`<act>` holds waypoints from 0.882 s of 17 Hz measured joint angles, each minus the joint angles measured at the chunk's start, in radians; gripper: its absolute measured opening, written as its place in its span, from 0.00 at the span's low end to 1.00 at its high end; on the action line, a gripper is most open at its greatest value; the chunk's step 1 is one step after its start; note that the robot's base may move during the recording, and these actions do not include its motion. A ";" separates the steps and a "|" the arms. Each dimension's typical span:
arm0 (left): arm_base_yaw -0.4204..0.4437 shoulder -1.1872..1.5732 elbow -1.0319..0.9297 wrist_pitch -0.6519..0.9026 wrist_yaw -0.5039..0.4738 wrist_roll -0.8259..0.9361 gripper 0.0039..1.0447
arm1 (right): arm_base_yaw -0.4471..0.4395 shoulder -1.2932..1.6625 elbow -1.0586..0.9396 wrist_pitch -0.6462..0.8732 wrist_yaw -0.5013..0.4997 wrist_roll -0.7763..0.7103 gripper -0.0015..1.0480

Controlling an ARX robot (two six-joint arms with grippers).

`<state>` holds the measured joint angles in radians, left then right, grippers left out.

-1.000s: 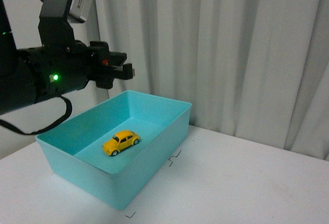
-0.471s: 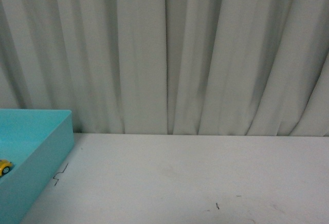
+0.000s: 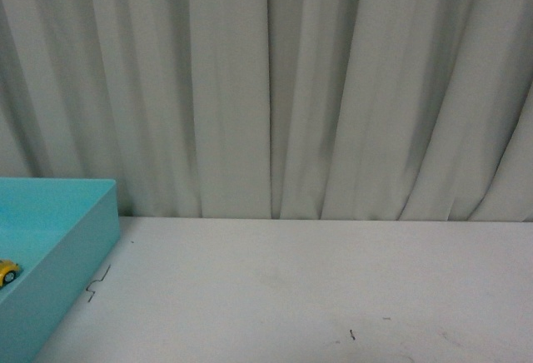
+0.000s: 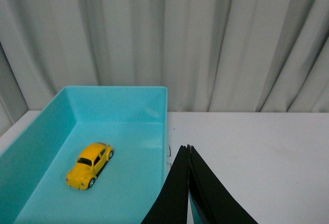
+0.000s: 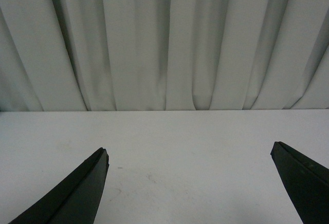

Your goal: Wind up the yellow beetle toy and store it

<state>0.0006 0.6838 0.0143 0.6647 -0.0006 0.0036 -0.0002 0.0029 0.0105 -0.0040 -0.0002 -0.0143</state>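
The beetle (image 4: 89, 165) sits on its wheels in the bin (image 4: 154, 93), long axis roughly along the bin's long walls, near the left gripper (image 4: 188, 149) (fingers pressed together, empty), the closer one, while the right gripper (image 5: 189, 154), spread wide, hangs over the table (image 5: 164, 131) well apart.

Pale grey pleated curtains (image 3: 266, 88) hang behind a white table (image 3: 316, 288). Small dark marks (image 3: 98, 284), possibly pen, dot its surface.

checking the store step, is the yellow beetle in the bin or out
In: the yellow beetle toy sits on its wheels on the floor of the turquoise bin.
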 joint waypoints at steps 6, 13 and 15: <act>0.000 -0.182 -0.004 -0.166 0.000 0.000 0.01 | 0.000 0.000 0.000 0.000 0.000 0.000 0.94; 0.000 -0.401 -0.004 -0.381 0.000 0.000 0.01 | 0.000 0.000 0.000 0.000 0.000 0.000 0.94; 0.000 -0.442 -0.004 -0.423 0.000 0.000 0.01 | 0.000 0.000 0.000 0.000 0.000 0.000 0.94</act>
<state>0.0006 0.2417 0.0101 0.2417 -0.0006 0.0036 -0.0002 0.0029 0.0105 -0.0040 -0.0002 -0.0139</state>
